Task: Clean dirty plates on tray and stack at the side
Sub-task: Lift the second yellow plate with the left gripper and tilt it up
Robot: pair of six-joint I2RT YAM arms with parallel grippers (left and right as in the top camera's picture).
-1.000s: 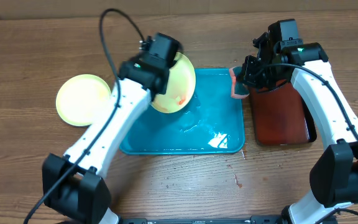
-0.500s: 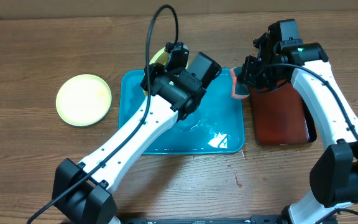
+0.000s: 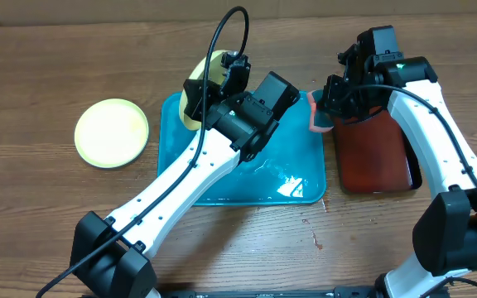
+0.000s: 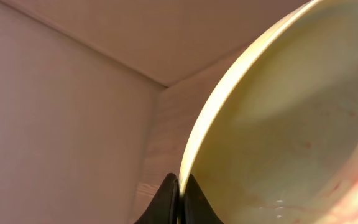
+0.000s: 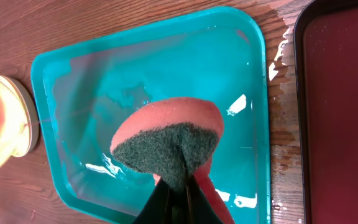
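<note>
Red smears on the plate (image 4: 291,137) clamped in the left jaws show only from its wrist; right jaws pinch a sponge (image 5: 166,134), tray (image 5: 104,81) beyond it.

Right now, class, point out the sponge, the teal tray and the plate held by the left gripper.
sponge (image 5: 166,140): right wrist view, green scouring face.
teal tray (image 3: 298,149): overhead view, bare wet floor.
held plate (image 4: 284,134): left wrist view, inner face.
</note>
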